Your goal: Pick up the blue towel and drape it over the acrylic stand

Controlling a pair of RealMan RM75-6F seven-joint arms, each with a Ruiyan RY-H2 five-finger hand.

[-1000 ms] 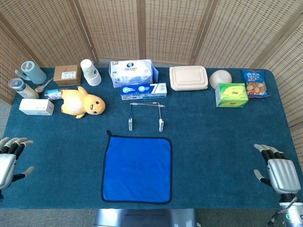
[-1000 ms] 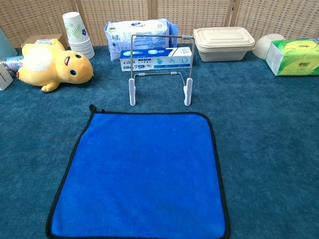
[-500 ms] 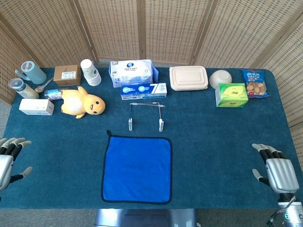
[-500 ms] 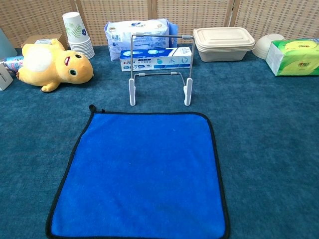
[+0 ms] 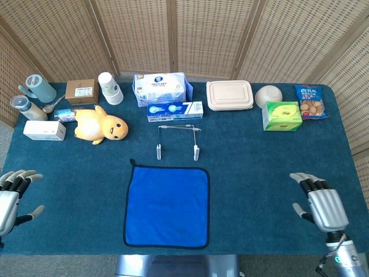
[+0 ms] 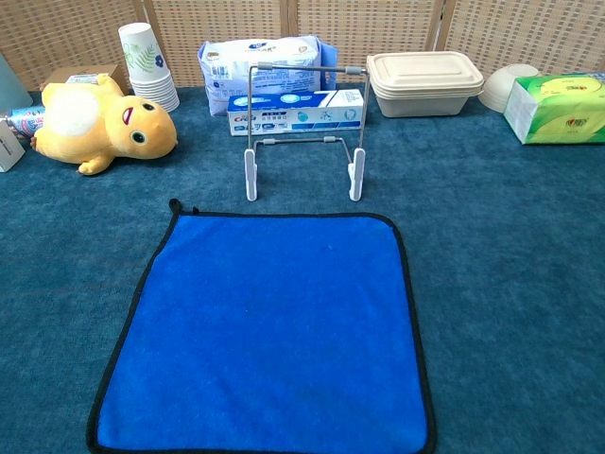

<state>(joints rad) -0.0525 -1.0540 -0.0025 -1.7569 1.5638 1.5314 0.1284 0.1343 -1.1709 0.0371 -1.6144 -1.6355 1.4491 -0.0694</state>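
The blue towel [image 5: 167, 206] [image 6: 265, 331] lies flat and square on the table near the front edge, black trim all round. Just behind it stands the acrylic stand [image 5: 179, 141] [image 6: 304, 132], upright, with a metal top bar and two white feet. My left hand [image 5: 11, 199] hovers at the table's front left corner, fingers spread, holding nothing. My right hand [image 5: 322, 203] hovers at the front right, fingers apart and empty, well clear of the towel. Neither hand shows in the chest view.
A yellow plush dinosaur [image 5: 102, 126] lies left of the stand. Along the back stand a paper cup stack [image 5: 109, 88], a tissue pack [image 5: 162, 88], a toothpaste box [image 5: 174, 111], a lidded food container [image 5: 230, 95], a bowl [image 5: 268, 95] and a green tissue box [image 5: 281, 115].
My right hand has moved left, inward over the table. My left hand has shifted slightly. The towel and stand have not moved.
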